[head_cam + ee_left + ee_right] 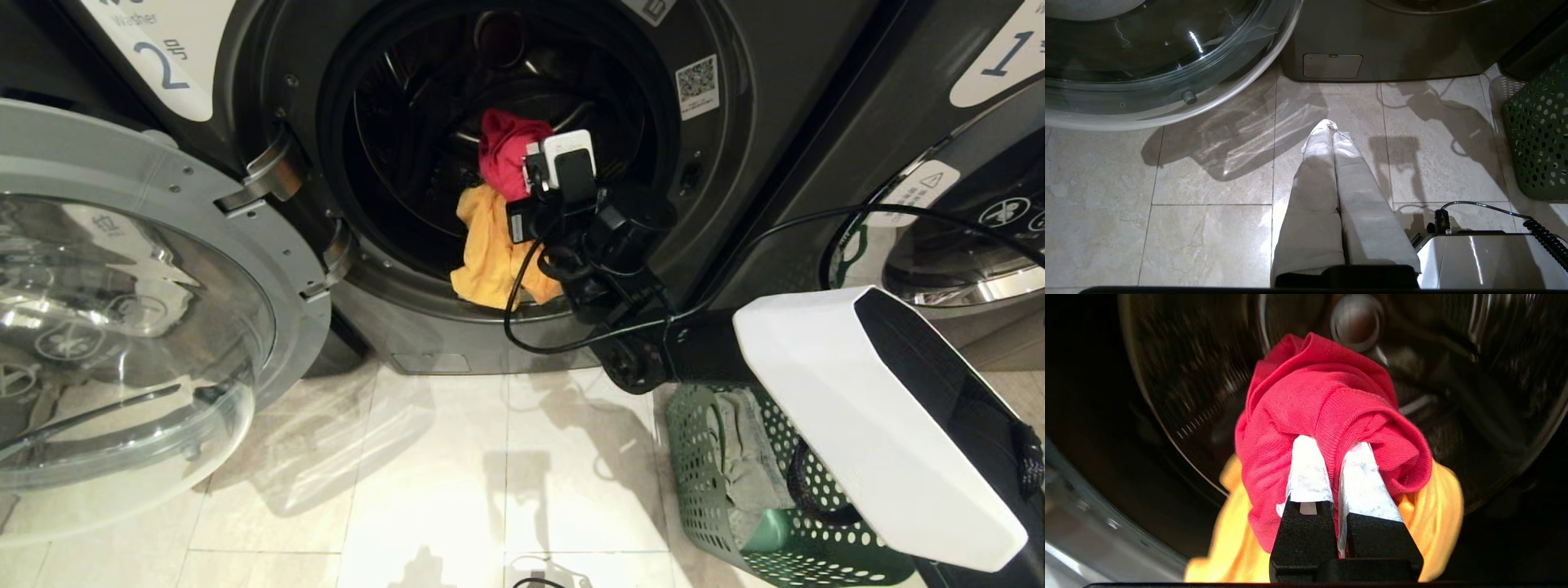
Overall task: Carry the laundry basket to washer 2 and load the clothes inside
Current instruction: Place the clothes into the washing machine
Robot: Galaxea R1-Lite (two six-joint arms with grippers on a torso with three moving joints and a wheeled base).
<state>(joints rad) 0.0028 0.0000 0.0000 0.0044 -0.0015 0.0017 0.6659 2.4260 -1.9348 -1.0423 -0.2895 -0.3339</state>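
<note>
Right gripper (1331,457) of mine clamps a red garment (1323,400) inside washer 2 (506,122) (yellow cloth (490,253) drapes below); laundry basket (718,490) sits at four o'clock, left gripper (1331,130) pinched empty.

The tiled floor (424,490) bears washer 2 (457,335) and the laundry basket (718,498).

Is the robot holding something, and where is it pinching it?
Yes. The right gripper pinches a bunched fold of the red cloth at the mouth of washer 2. The left gripper is shut and holds nothing.
</note>
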